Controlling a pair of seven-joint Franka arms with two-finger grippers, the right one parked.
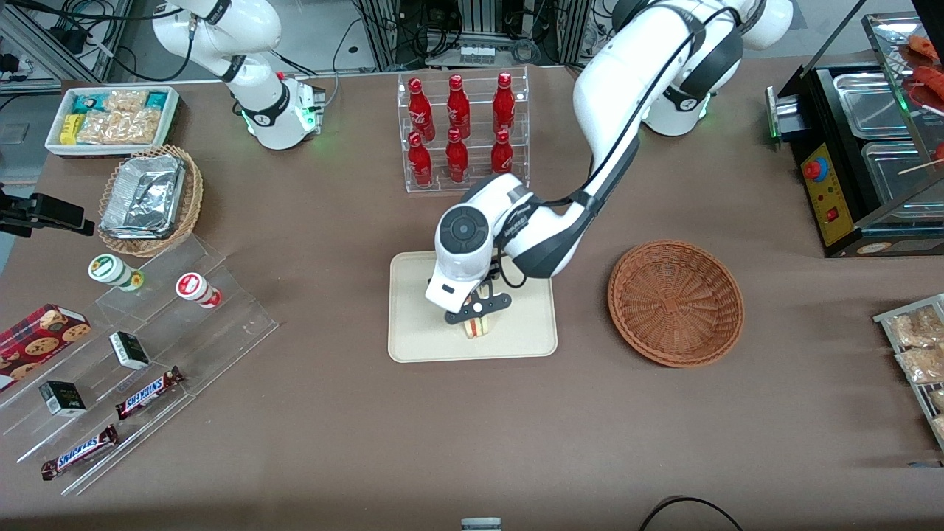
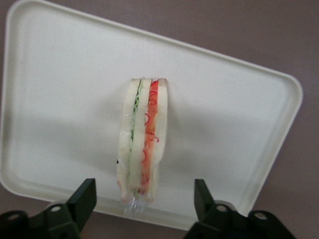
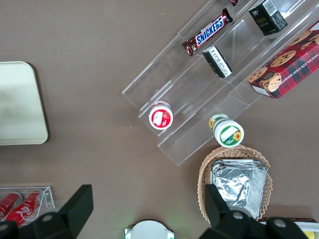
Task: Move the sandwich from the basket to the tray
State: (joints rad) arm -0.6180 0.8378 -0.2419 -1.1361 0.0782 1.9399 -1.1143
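Note:
The sandwich [image 2: 142, 142], a wrapped wedge of white bread with green and red filling, lies on the cream tray [image 2: 60, 89]. In the front view the sandwich [image 1: 478, 327] rests about the middle of the tray [image 1: 420, 324]. My left gripper [image 2: 144, 204] is open just above it, with its black fingers [image 2: 83, 196] standing apart on either side and not touching it. In the front view the gripper [image 1: 477, 310] hangs over the tray. The reddish-brown wicker basket [image 1: 675, 302] stands empty beside the tray, toward the working arm's end.
A clear rack of red bottles [image 1: 461, 133] stands farther from the camera than the tray. A tan basket of foil trays [image 1: 147, 199], acrylic steps with snacks [image 1: 140, 369] and a white snack box [image 1: 110, 118] lie toward the parked arm's end. A black appliance [image 1: 855, 147] stands toward the working arm's end.

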